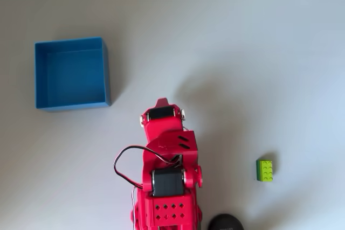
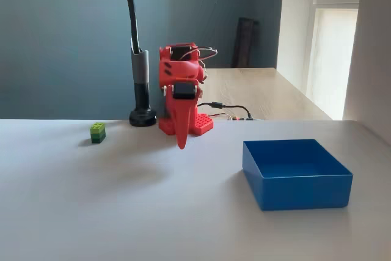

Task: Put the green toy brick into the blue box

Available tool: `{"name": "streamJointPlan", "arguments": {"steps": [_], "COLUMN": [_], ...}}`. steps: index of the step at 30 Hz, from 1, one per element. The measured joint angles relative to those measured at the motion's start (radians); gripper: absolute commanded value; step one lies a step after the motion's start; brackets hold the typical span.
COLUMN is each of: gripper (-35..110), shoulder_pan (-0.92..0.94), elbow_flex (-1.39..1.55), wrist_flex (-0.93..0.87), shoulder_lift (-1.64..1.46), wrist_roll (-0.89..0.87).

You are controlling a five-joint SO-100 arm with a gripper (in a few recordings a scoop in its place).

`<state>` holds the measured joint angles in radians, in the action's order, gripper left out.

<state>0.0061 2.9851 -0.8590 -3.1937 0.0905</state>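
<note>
The red arm is folded; its gripper (image 2: pixel 181 142) points down above the table (image 2: pixel 91 212) with jaws together, holding nothing. The green toy brick (image 1: pixel 264 169) lies near the table's bottom-right edge in the overhead view. The blue box (image 1: pixel 72 74) sits toward the left edge, well apart.

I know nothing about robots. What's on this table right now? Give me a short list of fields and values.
arm: red, folded over its base, gripper pointing down above the table
gripper state: looks shut, holding nothing
green toy brick: on the table, apart from the arm
blue box: open-topped, nothing inside
brick and box: on opposite sides of the arm
black stand: beside the arm's base
</note>
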Motion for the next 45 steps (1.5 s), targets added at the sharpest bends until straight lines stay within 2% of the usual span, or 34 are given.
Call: {"name": "streamJointPlan", "arguments": {"steps": [5,24,35,45], "gripper": [6,6,21,20], "shoulder_pan": [0.038,0.371,0.529,0.693], "elbow_flex": [-0.1,-0.472,-0.545,-0.627], "wrist_flex": [0.003,0.023,0.023,0.021], "shoulder_lift": [0.132,0.818,1.063,1.218], "wrist_roll": [-0.032,-0.175,-0.225,-0.262]}}
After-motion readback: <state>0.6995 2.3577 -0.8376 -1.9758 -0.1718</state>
